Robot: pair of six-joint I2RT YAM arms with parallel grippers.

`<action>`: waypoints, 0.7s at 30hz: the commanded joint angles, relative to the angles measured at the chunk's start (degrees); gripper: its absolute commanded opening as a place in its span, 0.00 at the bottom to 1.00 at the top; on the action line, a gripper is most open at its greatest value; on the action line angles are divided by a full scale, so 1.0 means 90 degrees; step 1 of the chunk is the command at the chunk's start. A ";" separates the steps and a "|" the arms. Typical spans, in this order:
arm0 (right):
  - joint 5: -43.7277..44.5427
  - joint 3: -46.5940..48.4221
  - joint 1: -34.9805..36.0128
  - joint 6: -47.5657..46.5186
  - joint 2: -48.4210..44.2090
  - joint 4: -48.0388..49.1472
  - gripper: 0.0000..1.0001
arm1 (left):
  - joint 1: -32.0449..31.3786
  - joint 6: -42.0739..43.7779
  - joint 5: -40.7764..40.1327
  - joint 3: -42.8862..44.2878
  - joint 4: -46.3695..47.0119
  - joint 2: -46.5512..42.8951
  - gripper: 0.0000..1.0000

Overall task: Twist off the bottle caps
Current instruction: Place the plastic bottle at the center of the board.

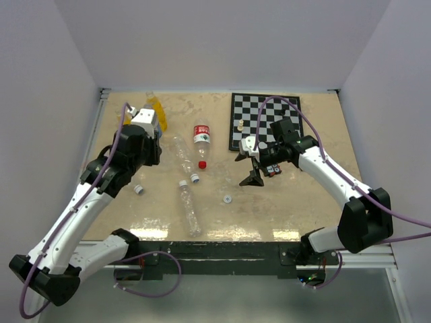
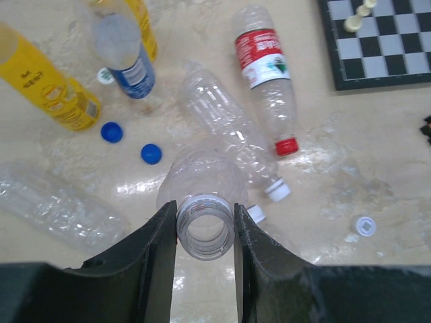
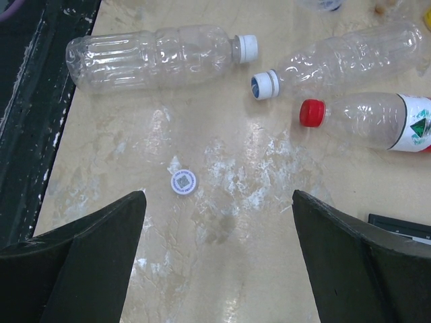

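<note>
My left gripper [image 2: 204, 217] is shut on the open, capless neck of a clear bottle [image 2: 202, 182]. In the top view its fingers are hidden under the wrist [image 1: 143, 145]. Two orange-yellow bottles [image 2: 50, 87] [image 2: 143, 27] and a blue-and-white labelled bottle [image 2: 129, 59] lie beyond it. Two blue caps [image 2: 112, 132] [image 2: 151, 154] lie loose on the table. My right gripper [image 3: 217, 195] [image 1: 253, 173] is open and empty above the table. A loose white cap [image 3: 183, 182] [image 1: 227, 198] lies just beyond its left finger.
A red-capped, red-labelled bottle [image 1: 201, 138] and two long clear bottles [image 1: 183, 156] [image 1: 189, 208] with white caps lie mid-table. A chessboard [image 1: 266, 121] with white pieces lies at the back right. Another white-capped clear bottle lies by my left forearm.
</note>
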 commanded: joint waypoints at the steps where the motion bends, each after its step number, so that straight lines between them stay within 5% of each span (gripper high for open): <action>1: -0.0172 0.0243 -0.0022 -0.0107 -0.0242 -0.0044 0.93 | 0.0761 0.0343 0.0435 -0.0373 0.0403 0.0065 0.00; 11: -0.0153 0.0223 -0.0022 -0.0078 -0.0222 -0.0014 0.93 | 0.1397 0.0529 0.1520 -0.0256 0.1107 0.1012 0.00; 21: -0.0153 0.0214 -0.0013 -0.0078 -0.0213 0.0005 0.93 | 0.1583 0.0676 0.1394 0.0007 0.1127 0.1666 0.00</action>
